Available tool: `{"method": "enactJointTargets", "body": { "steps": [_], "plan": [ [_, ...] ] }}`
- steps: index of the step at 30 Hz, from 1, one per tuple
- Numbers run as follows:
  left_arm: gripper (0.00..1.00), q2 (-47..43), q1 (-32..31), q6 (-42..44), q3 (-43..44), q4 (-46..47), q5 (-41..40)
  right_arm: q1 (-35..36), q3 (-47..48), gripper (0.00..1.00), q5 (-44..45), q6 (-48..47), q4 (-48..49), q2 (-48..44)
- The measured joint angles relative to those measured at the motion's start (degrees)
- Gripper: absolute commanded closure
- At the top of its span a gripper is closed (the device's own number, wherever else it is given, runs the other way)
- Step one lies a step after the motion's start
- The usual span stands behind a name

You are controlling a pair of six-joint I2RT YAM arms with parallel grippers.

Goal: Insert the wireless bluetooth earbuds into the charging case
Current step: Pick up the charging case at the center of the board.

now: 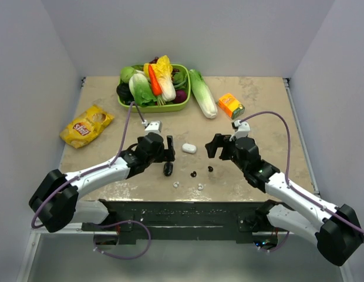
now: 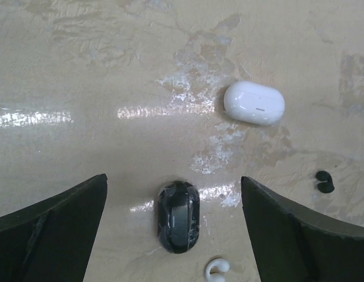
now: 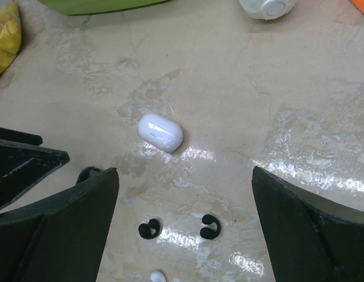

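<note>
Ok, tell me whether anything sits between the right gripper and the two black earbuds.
Nothing visible does. The right gripper is open above the table; one black earbud and the other black earbud lie on bare surface between its fingers. The white case lies beyond them.

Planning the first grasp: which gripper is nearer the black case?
Left. The black case lies between the open fingers of the left gripper; the right gripper stands off to its right.

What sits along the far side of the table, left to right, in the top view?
yellow chip bag → green basket of vegetables → long pale-green cabbage → orange box
</note>
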Motion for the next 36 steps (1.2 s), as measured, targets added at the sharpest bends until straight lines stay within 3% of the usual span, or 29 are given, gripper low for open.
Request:
{"method": "enactJointTargets", "body": {
  "steps": [10, 19, 36],
  "plan": [
    [0.02, 6.4, -0.1, 7.0, 8.0, 0.2, 3.5, 0.0, 0.0, 0.02, 0.0, -0.3, -0.6, -6.6],
    [0.0, 21.6, -4.6, 12.5, 22.5, -2.4, 1.5, 0.0, 0.0, 0.02, 0.1, -0.3, -3.5, -5.5],
    [0.0, 37.6, -6.5, 10.4, 35.4, -10.4, -4.4, 0.0, 0.1, 0.02, 1.0, 0.9, -7.7, -10.1]
  ]
}}
